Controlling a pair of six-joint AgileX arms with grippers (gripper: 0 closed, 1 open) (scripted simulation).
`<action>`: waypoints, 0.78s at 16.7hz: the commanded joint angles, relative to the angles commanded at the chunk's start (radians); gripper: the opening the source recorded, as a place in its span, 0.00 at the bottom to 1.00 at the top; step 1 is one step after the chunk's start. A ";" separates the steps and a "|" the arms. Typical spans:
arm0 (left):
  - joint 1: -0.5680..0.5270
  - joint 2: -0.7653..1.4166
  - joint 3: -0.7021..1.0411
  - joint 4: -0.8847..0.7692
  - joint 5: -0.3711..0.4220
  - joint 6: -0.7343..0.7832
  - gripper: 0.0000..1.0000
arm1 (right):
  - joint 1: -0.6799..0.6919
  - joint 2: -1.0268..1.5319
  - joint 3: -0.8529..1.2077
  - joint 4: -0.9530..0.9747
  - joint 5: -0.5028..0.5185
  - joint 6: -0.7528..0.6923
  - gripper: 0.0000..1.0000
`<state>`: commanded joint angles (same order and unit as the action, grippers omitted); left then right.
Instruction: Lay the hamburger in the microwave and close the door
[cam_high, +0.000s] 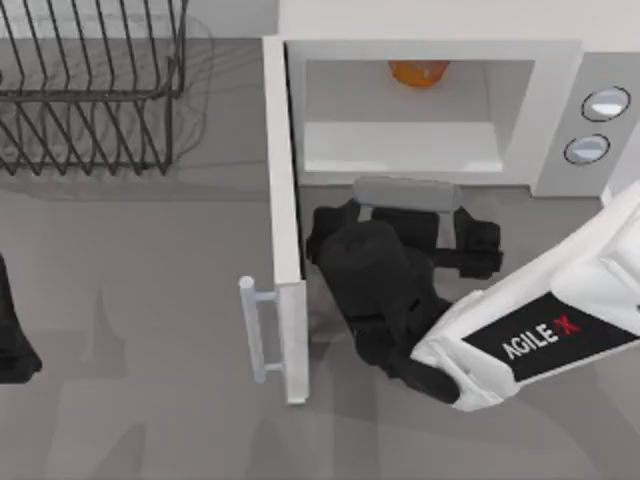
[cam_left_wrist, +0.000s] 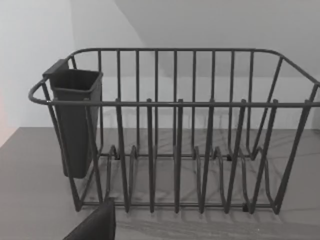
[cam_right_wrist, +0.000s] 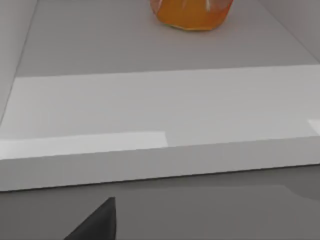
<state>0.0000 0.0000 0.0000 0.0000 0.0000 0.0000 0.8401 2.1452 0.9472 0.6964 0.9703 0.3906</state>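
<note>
The small round orange-brown hamburger (cam_high: 419, 72) lies on the pale floor of the cavity, deep at the back of the large white-grey boxy microwave (cam_high: 545, 120); it is free of both arms; the two round silver-blue knobs (cam_high: 597, 125) sit on the grey panel at the top view's right. The flat white door (cam_high: 285, 220) stands swung wide open, edge-on from above, its light cylindrical bar handle (cam_high: 254, 328) pointing to the left. The right gripper (cam_high: 405, 215) hovers over the grey counter (cam_high: 130, 400) just outside the cavity's front sill; whether its jaws are released or clenched I cannot tell. The left gripper (cam_high: 12, 345) is parked at the counter's left edge, facing the dark wire dish rack (cam_left_wrist: 175, 130); its jaws' state is likewise unclear.
</note>
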 joint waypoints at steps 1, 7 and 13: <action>0.000 0.000 0.000 0.000 0.000 0.000 1.00 | -0.006 0.005 0.003 -0.003 -0.002 -0.001 1.00; 0.000 0.000 0.000 0.000 0.000 0.000 1.00 | -0.008 -0.121 0.046 -0.174 -0.004 -0.002 1.00; 0.000 0.000 0.000 0.000 0.000 0.000 1.00 | -0.006 -0.274 0.102 -0.382 -0.007 -0.002 1.00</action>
<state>0.0000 0.0000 0.0000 0.0000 0.0000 0.0000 0.8338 1.8709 1.0495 0.3147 0.9637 0.3885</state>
